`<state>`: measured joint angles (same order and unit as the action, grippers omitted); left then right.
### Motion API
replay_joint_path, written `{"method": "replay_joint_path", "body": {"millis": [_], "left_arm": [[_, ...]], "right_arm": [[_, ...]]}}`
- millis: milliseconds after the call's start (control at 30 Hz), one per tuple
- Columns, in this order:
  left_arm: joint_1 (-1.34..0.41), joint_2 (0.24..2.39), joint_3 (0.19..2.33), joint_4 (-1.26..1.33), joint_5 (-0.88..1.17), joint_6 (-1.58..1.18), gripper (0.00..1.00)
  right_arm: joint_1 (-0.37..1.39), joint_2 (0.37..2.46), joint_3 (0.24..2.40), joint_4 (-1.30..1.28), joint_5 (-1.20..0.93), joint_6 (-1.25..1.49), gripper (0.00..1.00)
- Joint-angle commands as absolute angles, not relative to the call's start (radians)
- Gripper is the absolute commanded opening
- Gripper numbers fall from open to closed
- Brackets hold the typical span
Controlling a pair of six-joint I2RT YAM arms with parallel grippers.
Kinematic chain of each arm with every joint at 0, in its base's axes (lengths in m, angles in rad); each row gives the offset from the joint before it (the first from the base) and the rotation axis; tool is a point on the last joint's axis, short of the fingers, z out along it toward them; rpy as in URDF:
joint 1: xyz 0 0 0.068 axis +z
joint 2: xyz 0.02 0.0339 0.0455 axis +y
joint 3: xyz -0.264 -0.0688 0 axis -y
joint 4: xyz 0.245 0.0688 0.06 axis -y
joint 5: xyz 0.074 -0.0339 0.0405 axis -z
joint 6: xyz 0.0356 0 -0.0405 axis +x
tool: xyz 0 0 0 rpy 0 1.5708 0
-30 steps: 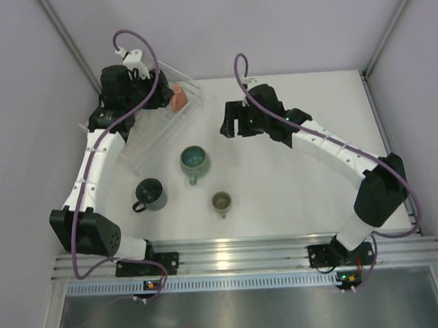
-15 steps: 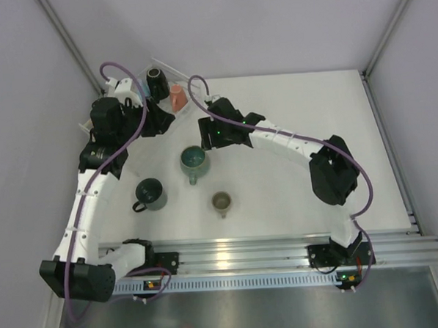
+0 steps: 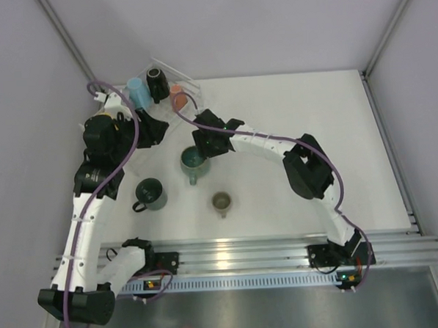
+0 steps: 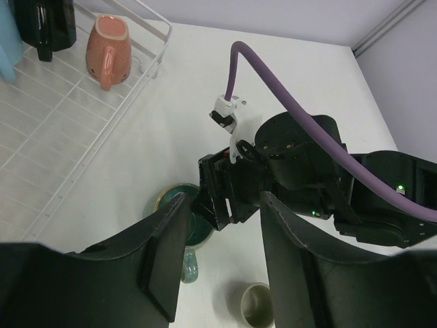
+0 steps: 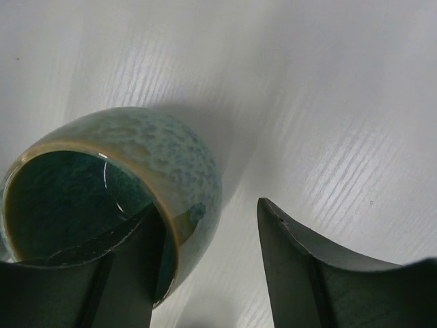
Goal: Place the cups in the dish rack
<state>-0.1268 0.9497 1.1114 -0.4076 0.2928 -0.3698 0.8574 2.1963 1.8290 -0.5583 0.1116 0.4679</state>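
Top external view: closest to the near edge of the table (image 3: 312,115) stands the small olive cup (image 3: 221,201), with the dark green mug (image 3: 150,194) to its left. Behind them, the right gripper (image 5: 208,212) straddles the rim of the teal cup (image 3: 194,160) with its fingers spread, one inside and one outside. The left gripper (image 4: 224,201) hangs empty, fingers apart. At the far-left corner, the dish rack (image 4: 61,130) holds the light blue cup (image 3: 136,90), the black cup (image 3: 157,83) and the salmon pink cup (image 3: 178,98).

From above, my right gripper (image 3: 202,146) covers the far rim of the teal mug (image 3: 190,164), my fingertips are out of sight there, and my left arm (image 3: 104,144) hides most of the dish rack (image 3: 179,76). At my right wrist the mug runs off the left edge, one finger (image 5: 82,273) blocking its near rim. At my left wrist the light blue cup (image 4: 7,33) is cut by the left edge.
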Motion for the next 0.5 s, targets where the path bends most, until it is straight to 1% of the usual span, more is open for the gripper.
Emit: {"method": "replay_joint_path", "body": {"millis": [0, 33, 133, 167, 233, 267, 333, 367, 433, 467], "left_arm": [[-0.127, 0.907, 1.098, -0.356, 0.236, -0.385, 0.51], [-0.127, 0.905, 1.100, -0.356, 0.232, -0.385, 0.52], [-0.127, 0.904, 1.098, -0.356, 0.233, -0.384, 0.51], [-0.127, 0.904, 1.100, -0.354, 0.238, -0.385, 0.51], [-0.127, 0.905, 1.092, -0.354, 0.248, -0.385, 0.51], [-0.127, 0.907, 1.088, -0.353, 0.250, -0.385, 0.51], [-0.127, 0.908, 1.083, -0.353, 0.261, -0.384, 0.51], [-0.127, 0.913, 1.080, -0.353, 0.265, -0.383, 0.51], [-0.127, 0.911, 1.080, -0.351, 0.282, -0.382, 0.50], [-0.127, 0.916, 1.078, -0.350, 0.293, -0.379, 0.51]], "right_arm": [[0.879, 2.220, 1.894, -0.597, 0.138, 0.474, 0.55], [0.880, 2.232, 1.898, -0.600, 0.137, 0.472, 0.54], [0.884, 2.246, 1.910, -0.600, 0.115, 0.476, 0.47], [0.884, 2.249, 1.911, -0.600, 0.104, 0.477, 0.41], [0.884, 2.250, 1.914, -0.594, 0.074, 0.485, 0.33], [0.882, 2.249, 1.907, -0.585, 0.072, 0.486, 0.23], [0.881, 2.227, 1.888, -0.565, 0.064, 0.495, 0.15], [0.879, 2.215, 1.864, -0.549, 0.057, 0.499, 0.07], [0.861, 2.177, 1.830, -0.491, 0.011, 0.520, 0.00], [0.854, 2.158, 1.788, -0.464, 0.005, 0.528, 0.00]]}}
